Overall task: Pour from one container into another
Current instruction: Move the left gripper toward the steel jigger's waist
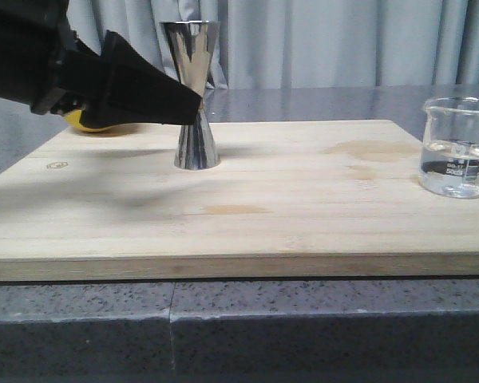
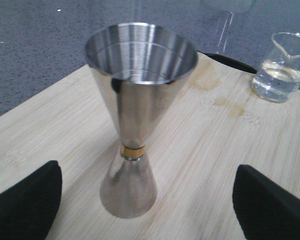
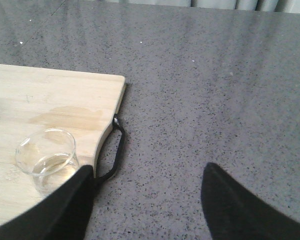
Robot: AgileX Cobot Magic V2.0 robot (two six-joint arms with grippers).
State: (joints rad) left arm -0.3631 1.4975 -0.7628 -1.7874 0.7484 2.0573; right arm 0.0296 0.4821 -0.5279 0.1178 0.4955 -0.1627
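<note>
Left wrist view, jigger [image 2: 135, 125] upright between spread left tool [image 2: 145, 200] fingers

1. Even, soft overhead light, moderately bright; all three views slightly soft and noisy
2. Mirror-polished steel hourglass jigger [image 1: 196, 96] carries streaky reflections
3. Diffuse arm shadow on pale wooden board [image 1: 247, 207]
4. Black left gripper [image 1: 193, 104] blurred, close to lens

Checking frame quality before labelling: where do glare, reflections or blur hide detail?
Front view: the steel jigger mirrors streaky highlights, and the left gripper is a dark, detail-less mass. Left wrist view: the glass beaker is soft. Right wrist view: sheen streaks the counter.
</note>
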